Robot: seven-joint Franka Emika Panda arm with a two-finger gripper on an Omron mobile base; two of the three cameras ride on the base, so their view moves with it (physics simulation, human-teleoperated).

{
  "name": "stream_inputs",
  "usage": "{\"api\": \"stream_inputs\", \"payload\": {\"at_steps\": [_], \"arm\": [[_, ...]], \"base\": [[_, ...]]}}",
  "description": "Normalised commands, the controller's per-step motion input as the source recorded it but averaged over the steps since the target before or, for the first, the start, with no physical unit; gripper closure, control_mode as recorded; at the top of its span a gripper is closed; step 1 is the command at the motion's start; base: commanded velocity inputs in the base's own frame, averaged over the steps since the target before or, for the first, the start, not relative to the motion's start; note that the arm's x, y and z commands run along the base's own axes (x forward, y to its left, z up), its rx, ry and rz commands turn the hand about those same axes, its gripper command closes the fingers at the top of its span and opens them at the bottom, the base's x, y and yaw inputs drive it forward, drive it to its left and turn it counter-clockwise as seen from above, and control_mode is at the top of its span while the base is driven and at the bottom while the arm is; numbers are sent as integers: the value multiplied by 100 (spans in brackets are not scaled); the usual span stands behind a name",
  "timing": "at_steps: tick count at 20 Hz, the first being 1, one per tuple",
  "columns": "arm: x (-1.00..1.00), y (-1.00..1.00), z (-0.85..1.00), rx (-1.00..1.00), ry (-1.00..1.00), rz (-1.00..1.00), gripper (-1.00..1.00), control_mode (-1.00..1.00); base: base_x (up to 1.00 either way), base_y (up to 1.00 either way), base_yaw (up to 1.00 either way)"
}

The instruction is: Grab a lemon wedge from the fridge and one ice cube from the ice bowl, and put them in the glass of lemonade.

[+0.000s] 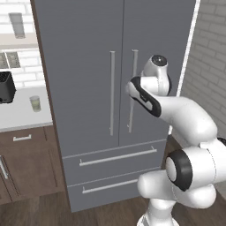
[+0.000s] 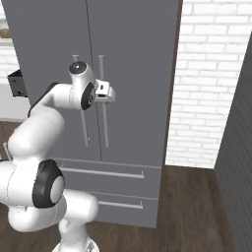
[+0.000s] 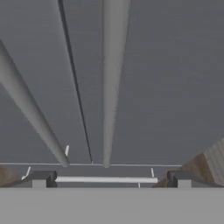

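The grey fridge (image 1: pixel 88 66) fills the middle of both base views with both doors shut, so the lemon wedge is hidden. My gripper (image 2: pixel 109 93) is open and hovers right at the right door's long silver handle (image 2: pixel 103 113), about a third of the way down it. In the hand view that handle (image 3: pixel 111 87) runs straight up between my two spread fingertips (image 3: pixel 41 179), and I cannot tell whether they touch it. The glass of lemonade (image 1: pixel 35 103) stands on the white counter to the fridge's left. The ice bowl and the ice cube are out of view.
A black toaster (image 1: pixel 6 87) sits on the counter (image 1: pixel 22 119) left of the fridge, above brown cabinets. The left door's handle (image 1: pixel 111 92) is next to the right one. Two drawers with bar handles (image 1: pixel 118 157) lie below. A white brick wall (image 2: pixel 211 74) stands on the right.
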Motion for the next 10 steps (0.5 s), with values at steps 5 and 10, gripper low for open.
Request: {"api": "stream_inputs", "payload": {"at_steps": [5,10], "arm": [[10,-8,0,1,0,0,-100,-100],[19,6,2,0,0,0,-100,-100]], "base": [[0,0,0],[0,0,0]]}}
